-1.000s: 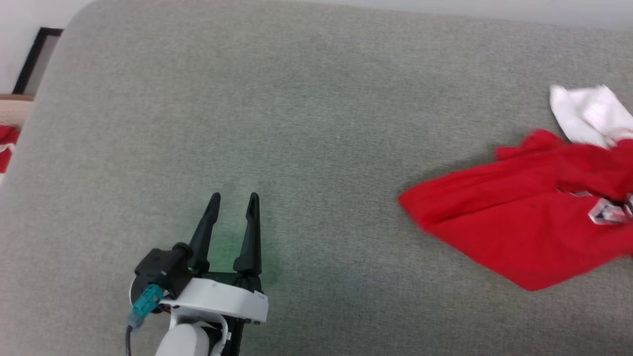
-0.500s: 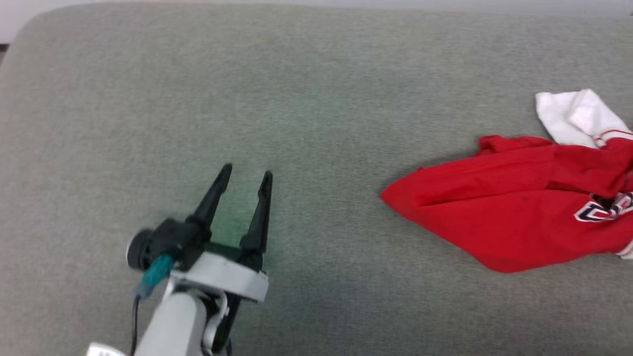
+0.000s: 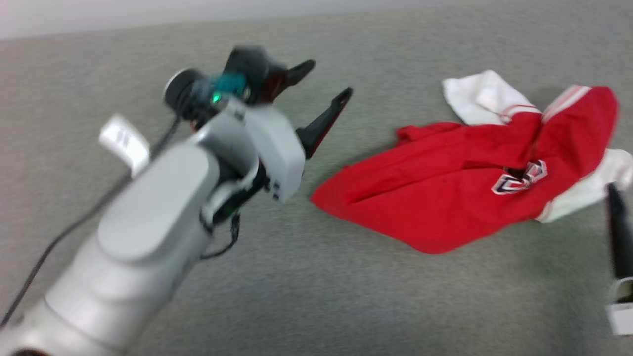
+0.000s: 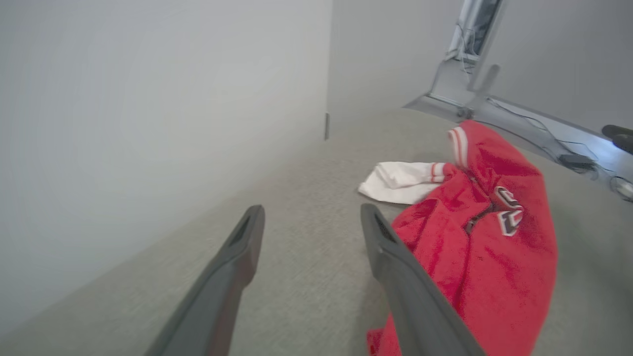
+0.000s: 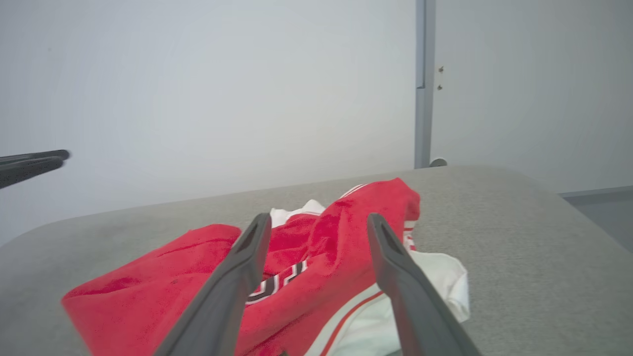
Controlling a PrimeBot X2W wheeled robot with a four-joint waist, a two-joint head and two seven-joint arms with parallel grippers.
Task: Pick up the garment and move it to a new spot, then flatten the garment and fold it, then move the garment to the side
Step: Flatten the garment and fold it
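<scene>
Lying crumpled on the grey surface (image 3: 346, 306), the garment (image 3: 435, 198) sits just ahead of the right gripper (image 5: 317, 220) and off to the right of the left gripper (image 3: 328, 78), clear of the left one. The right one's tips do not touch the cloth. Folds hide most of the lettering (image 3: 519, 179); a scrap of black, white-edged letters peeks from a crease, too bunched to read. One white sleeve (image 3: 482, 101) spreads at the side away from the right gripper. A second white patch lies nearer it, partly under red cloth. The left gripper is blurred in the head view, yet its two fingers stand wide apart and empty. The right gripper's two fingers are likewise spread, gripping nothing; the head view cuts it off at the edge, leaving a single dark finger (image 3: 618, 227). One garment, two grippers.
</scene>
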